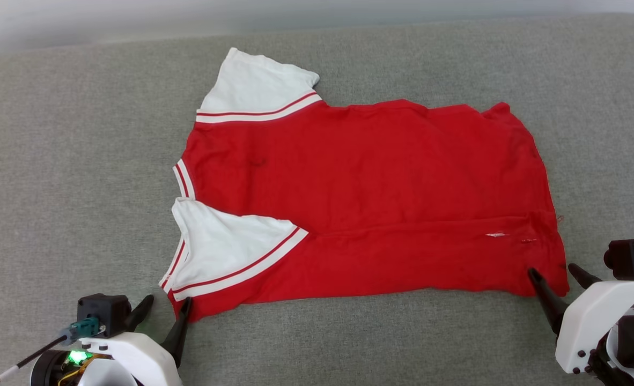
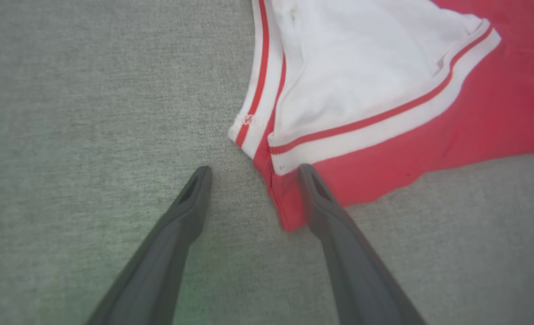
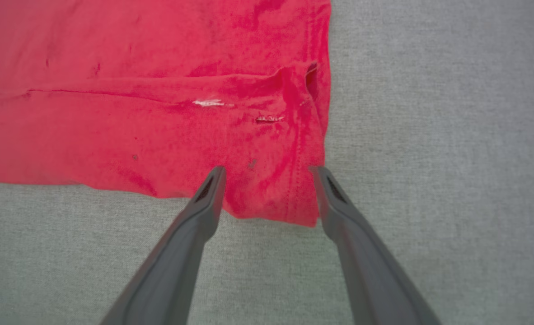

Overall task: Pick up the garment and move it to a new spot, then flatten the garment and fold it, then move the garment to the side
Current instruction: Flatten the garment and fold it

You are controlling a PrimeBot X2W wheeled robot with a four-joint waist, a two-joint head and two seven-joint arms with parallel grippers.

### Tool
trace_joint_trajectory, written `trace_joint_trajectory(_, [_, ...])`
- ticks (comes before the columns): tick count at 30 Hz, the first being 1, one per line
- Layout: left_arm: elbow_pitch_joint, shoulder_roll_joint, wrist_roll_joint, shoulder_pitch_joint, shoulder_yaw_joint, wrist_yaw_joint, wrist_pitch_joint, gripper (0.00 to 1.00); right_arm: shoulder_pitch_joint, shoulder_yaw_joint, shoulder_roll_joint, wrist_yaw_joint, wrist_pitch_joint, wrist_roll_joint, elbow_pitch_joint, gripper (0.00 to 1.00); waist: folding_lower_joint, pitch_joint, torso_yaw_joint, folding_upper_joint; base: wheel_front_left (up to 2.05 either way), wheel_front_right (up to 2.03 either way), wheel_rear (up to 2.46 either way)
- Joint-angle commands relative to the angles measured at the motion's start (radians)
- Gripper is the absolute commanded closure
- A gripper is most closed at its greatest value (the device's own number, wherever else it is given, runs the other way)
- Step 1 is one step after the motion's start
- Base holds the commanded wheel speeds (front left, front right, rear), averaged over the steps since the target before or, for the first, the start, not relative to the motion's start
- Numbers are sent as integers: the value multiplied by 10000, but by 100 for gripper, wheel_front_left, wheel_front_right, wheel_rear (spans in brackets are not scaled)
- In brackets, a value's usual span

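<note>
The garment (image 1: 370,203) is laid flat on the grey fabric surface (image 1: 70,161), plain red side up, white sleeves to the left. The left gripper (image 1: 168,300) is held wide apart at the near shoulder corner. The right gripper (image 1: 552,269), likewise spread, is set astride the near hem corner.

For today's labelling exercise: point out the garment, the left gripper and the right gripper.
garment (image 1: 370,198), head view, middle of red body.
left gripper (image 2: 254,169), left wrist view, midway between its fingertips.
right gripper (image 3: 267,168), right wrist view, midway between its fingertips.

red garment (image 1: 370,203), white sleeves (image 1: 226,241), grey cloth surface (image 1: 70,161)
</note>
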Motion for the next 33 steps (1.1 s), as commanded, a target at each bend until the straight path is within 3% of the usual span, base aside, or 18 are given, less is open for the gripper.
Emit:
trace_joint_trajectory(1, [163, 29, 103, -149, -119, 49, 114, 0, -39, 8, 64, -4, 37, -41, -115, 0, 1, 153, -79, 0, 0, 0, 0])
trace_joint_trajectory(4, [430, -58, 32, -116, -418, -91, 537, 0, -86, -23, 87, -4, 45, -92, -216, 0, 1, 248, -113, 0, 0, 0, 0])
trace_joint_trajectory(5, [515, -54, 2, -86, -609, -196, 766, 76, -93, -32, 86, -4, 50, -109, -230, 0, 1, 261, -121, 0, 0, 0, 0])
trace_joint_trajectory(6, [566, -65, -12, -75, -766, -306, 918, 100, -99, -42, 81, -4, 54, -114, -236, 0, 1, 263, -126, 0, 0, 0, 0])
trace_joint_trajectory(15, [480, -161, 167, -254, -758, -411, 344, 100, -68, -169, -176, -4, -5, -418, 207, 0, 1, -321, 139, 0, 0, 0, 0])
trace_joint_trajectory(24, [-920, -24, 520, -1, -489, -176, -613, 100, -351, -863, 213, -4, 129, -879, 1469, 0, 1, -664, 555, 0, 0, 0, 0])
trace_joint_trajectory(33, [-1605, 53, 735, -33, -569, -16, -602, 100, -798, -1288, 486, -4, 102, -1024, 2648, 0, 1, -307, 827, 0, 0, 0, 0])
